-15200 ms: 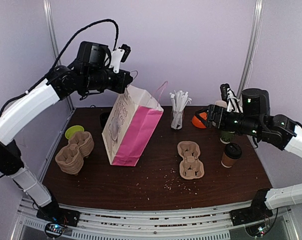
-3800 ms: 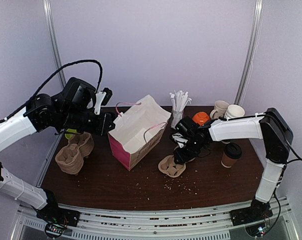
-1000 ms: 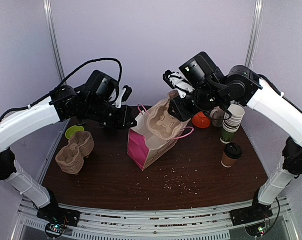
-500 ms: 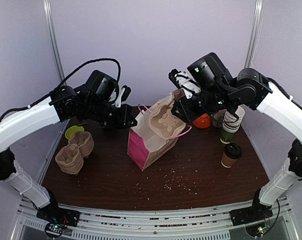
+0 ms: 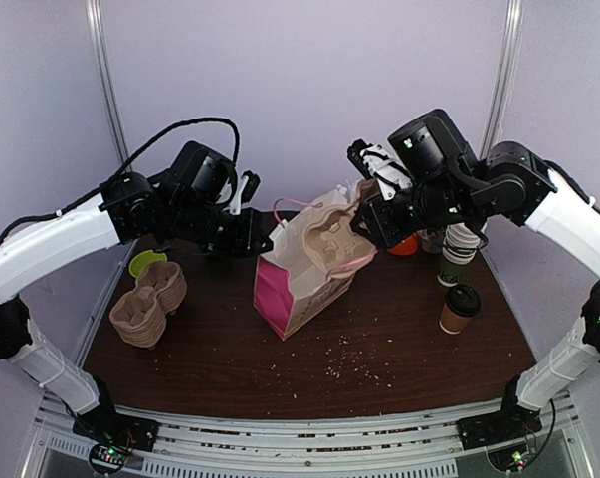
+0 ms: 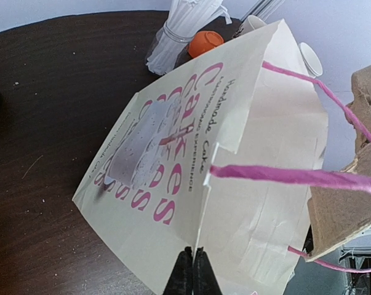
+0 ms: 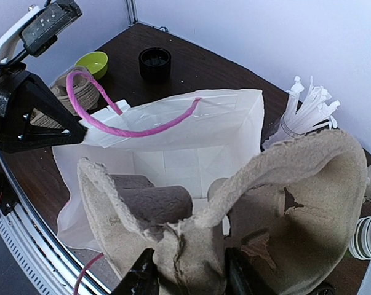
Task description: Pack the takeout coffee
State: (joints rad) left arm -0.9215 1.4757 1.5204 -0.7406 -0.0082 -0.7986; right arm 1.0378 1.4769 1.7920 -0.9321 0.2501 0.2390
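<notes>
Carrier tray point(image 5: 324, 237) has stayed over the bag point(image 5: 298, 291) mouth since half a second ago. The takeout coffee point(image 5: 460, 308) stands unpacked on the counter point(image 5: 379, 358), well to the right of the bag.
Your right gripper point(image 7: 191, 279) grasps the tray by its middle ridge. Your left gripper point(image 6: 193, 270) is clenched on the bag rim, holding it open. Level the tilted tray before you lower it, and hold the left pinch firm so the wall does not fold in. The right wrist view shows the bag's white floor beneath the tray. The left wrist view shows the pinch and the printed face. Only the top view shows the coffee clearly.
</notes>
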